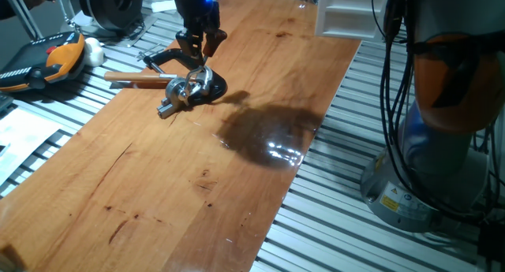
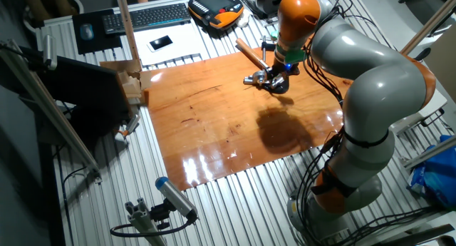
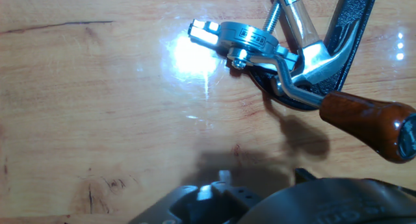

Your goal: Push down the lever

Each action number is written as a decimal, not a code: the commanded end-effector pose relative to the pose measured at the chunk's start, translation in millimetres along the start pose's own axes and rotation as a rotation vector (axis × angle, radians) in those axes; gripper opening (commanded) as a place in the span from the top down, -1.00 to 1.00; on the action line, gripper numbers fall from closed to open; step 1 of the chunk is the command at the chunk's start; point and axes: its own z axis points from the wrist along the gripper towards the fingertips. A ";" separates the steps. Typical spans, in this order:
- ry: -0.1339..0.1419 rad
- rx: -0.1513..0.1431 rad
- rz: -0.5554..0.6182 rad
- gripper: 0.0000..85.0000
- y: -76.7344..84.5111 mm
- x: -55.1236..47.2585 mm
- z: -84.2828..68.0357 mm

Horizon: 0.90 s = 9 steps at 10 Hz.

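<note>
Hand view shows the lever point(image 3: 305, 94) with its reddish-brown knob point(image 3: 367, 123) just off the gripper's fingers, hinged on the chrome base point(image 3: 244, 39) at the tabletop's point(image 1: 197, 185) far end. The gripper point(image 1: 197, 45) hovers directly above it; whether it is wide or narrow, I cannot tell. Pushing seems barely begun. Stamped lettering on the base is unreadable.

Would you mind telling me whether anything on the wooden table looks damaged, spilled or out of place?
Nothing looks damaged or spilled. A hammer lies beside the lever fixture on the table, right behind the gripper.
</note>
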 end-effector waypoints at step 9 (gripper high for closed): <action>0.028 -0.080 0.055 1.00 -5.9 -2.8 3.6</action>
